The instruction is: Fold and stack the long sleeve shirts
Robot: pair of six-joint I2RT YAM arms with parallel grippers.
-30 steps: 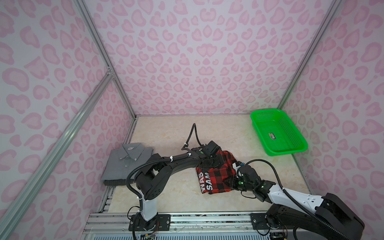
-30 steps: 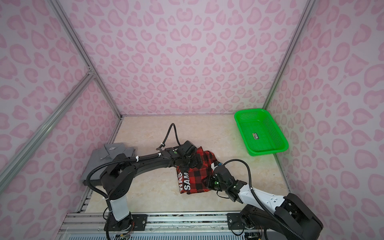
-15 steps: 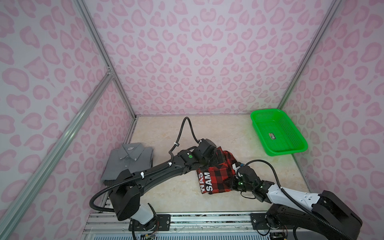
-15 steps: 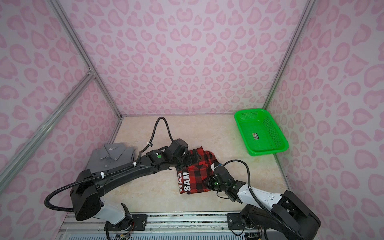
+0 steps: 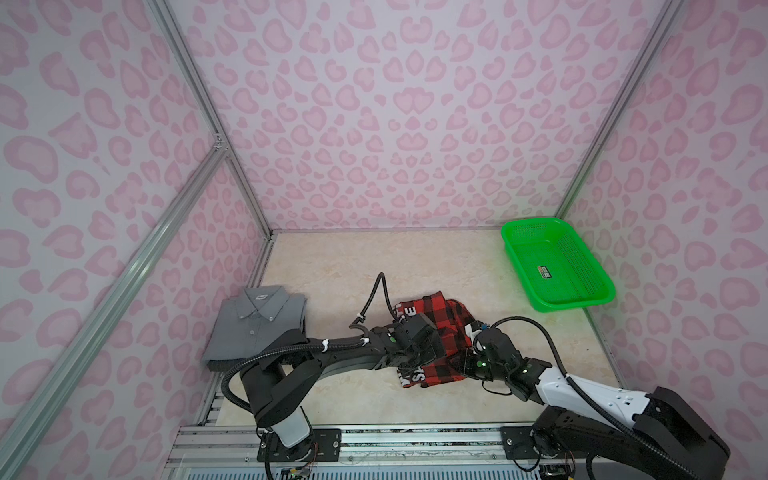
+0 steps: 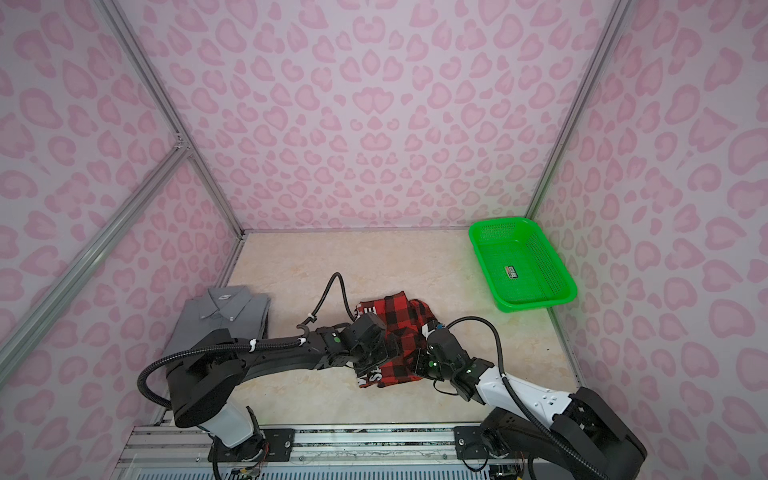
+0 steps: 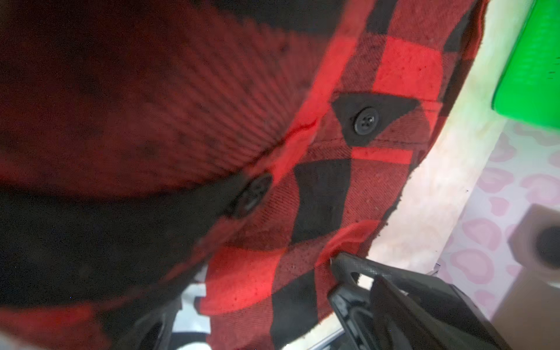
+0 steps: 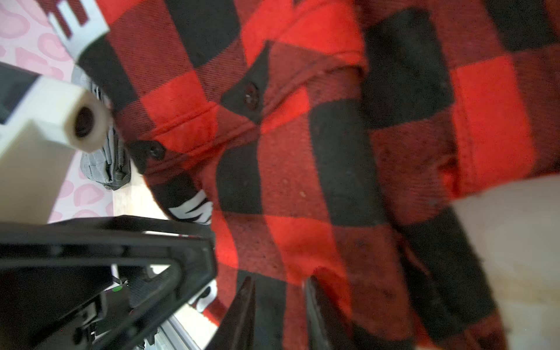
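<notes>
The red-and-black checked shirt lies bunched on the table's middle, with white letters along its left edge. My left gripper hovers open over its near left part. In the left wrist view the left gripper straddles the checked cloth. My right gripper sits at the shirt's near right edge. In the right wrist view the right gripper has its fingers slightly apart, with checked cloth lying between them. The folded grey shirt rests at the left wall.
A green perforated basket stands at the back right against the wall. Pink patterned walls close in three sides. A metal rail runs along the front edge where both arm bases sit.
My left gripper has moved from the shirt's far part toward its near edge, and its arm has swung round. The right gripper's fingers have spread a little on the cloth.
</notes>
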